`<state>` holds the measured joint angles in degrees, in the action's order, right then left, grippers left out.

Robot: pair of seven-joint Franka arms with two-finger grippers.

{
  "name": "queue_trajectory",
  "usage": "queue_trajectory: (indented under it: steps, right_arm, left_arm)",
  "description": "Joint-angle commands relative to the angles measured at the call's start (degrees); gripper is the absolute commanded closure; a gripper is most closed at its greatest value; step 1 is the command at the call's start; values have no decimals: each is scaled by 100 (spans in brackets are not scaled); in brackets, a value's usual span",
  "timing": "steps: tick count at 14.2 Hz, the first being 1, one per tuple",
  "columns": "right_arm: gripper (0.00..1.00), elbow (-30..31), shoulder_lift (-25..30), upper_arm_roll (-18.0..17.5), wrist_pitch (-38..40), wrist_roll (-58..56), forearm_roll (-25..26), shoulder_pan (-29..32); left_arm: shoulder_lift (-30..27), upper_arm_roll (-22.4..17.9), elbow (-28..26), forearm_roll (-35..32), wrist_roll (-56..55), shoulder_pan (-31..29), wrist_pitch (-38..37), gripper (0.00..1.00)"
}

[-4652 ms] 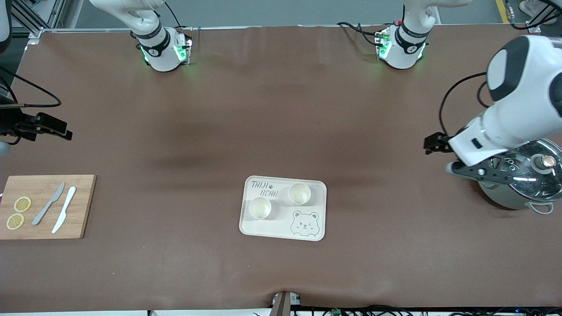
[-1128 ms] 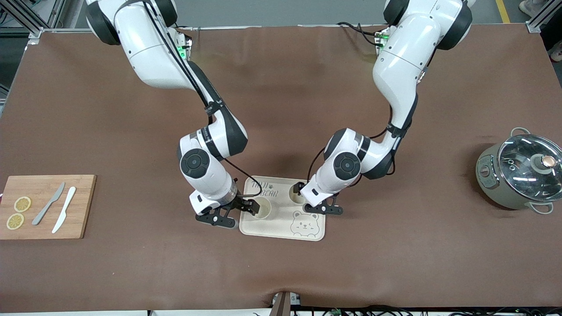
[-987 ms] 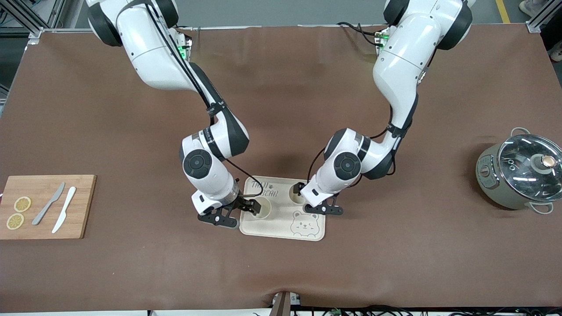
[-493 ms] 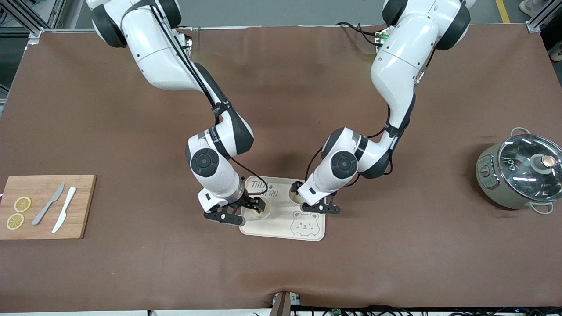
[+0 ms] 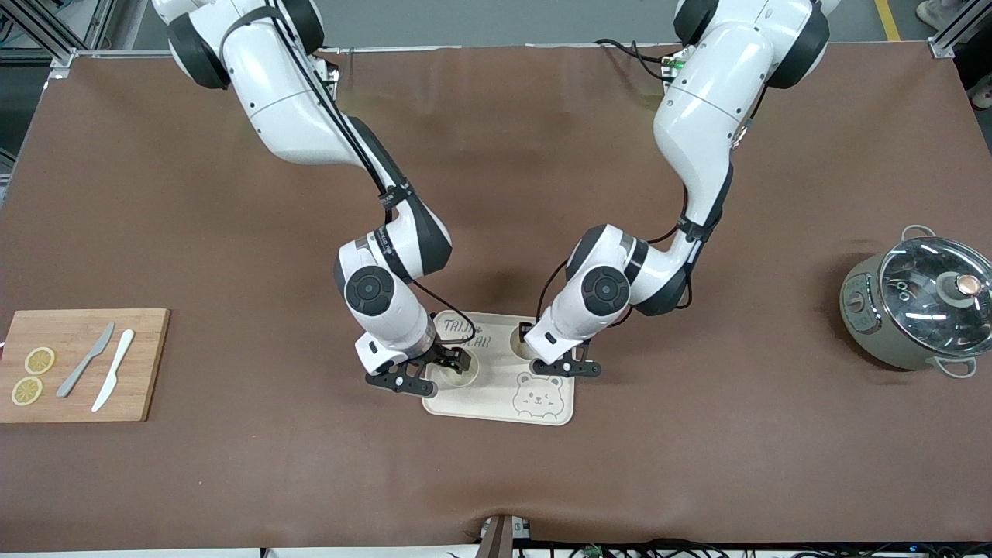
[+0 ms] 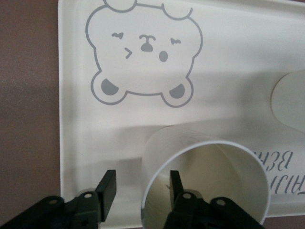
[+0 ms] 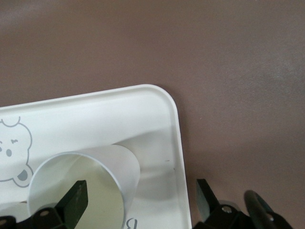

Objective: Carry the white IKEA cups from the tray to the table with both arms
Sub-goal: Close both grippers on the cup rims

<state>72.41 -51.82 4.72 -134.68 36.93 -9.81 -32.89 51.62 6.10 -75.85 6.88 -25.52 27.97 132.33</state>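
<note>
Lower middle of the front view, on the brown matte counter: one tray, cream, rectangular, rounded corners, low raised rim. Grey bear line drawing in one corner, grey lettering in another. Holds two cups, both upright, both empty, well apart from each other. Identical pair: cream-white, smooth, round, no handles, thin walls with a slight taper.

Farther cup near the lettering, toward the left arm's end of the tray. Left hand down at it, partway open and gripping nothing: in the left wrist view, one black finger inside the mouth against the wall, the other outside with a gap to the wall.

Nearer cup toward the right arm's end of the tray. Right hand down at it, spread wide, gripping nothing: in the right wrist view, one finger over the cup's mouth, the other out past the tray rim, cup wall between them.

Mid-height at the frame edge toward the left arm's end: one pot, grey-green, round, two loop handles, shut under a glass lid with a copper-coloured knob. Contents not readable through the glare.

At the frame edge toward the right arm's end: one board, pale wood, rectangular. Carries two lemon slices, thin and round, plus two knives lying side by side, one grey, one white.
</note>
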Motion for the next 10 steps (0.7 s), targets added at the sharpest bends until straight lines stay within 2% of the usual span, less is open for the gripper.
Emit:
queue_trajectory:
  steps: [1,7,8,10]
  right_arm:
    - [0,-174,-144,55,-102,95,-3,-51]
    - [0,-165,-241,55,-234,104,-3,-112]
    - [0,-165,-241,55,-234,104,-3,-112]
    - [3,-174,-241,55,-243,104,-12,-104]
  left_arm:
    - [-47,-66,53,103,-32,59,-146,100]
    - [-117,-83,44,24,-85,94,-208,100]
    - [-318,-74,9,-46,-67,42,-330,100]
    - [-765,-83,9,-178,-6,-142,-1231,100]
